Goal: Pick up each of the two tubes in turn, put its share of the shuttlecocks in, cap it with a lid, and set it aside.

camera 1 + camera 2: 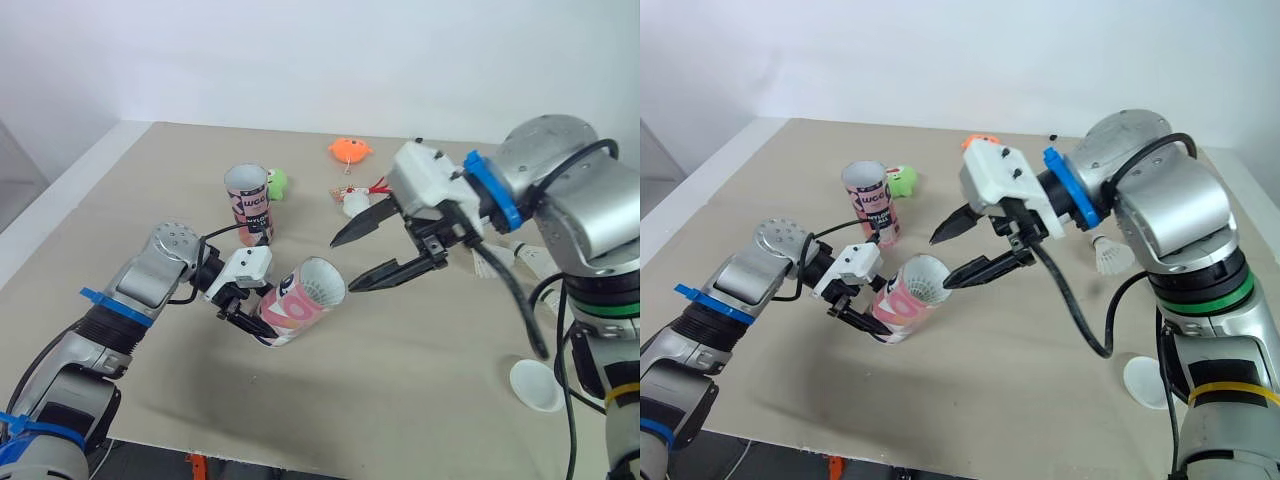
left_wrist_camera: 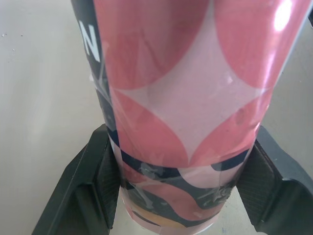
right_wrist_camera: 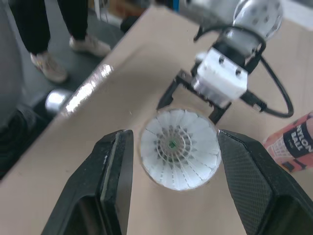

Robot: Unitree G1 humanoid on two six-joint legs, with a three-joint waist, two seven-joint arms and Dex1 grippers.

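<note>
Held tube: the pink-and-white patterned cardboard tube is tipped over at a slant, its open mouth turned up towards the right arm. Judged, that angle is there so that things can be fed in from the front.
Left gripper: clamped across the lower body of the held tube, a black finger on either side. It grips near the base, which leaves the mouth free.
Shuttlecock inside: a white feathered shuttlecock sits in the mouth of the held tube, skirt outward and about level with the rim.
Right gripper: spread wide with nothing in it, its fingertips just in front of the held tube's mouth, one on either side of the opening.
Second tube: a matching pink tube stands upright on the beige table behind the held tube, well apart from it.
Loose shuttlecock: another white one lies on the table beyond the right arm, far from the held tube.
Lid: a round white plastic lid lies flat, well away from the held tube; capping is not yet done.
Step in hand: probably loading the first tube.
</note>
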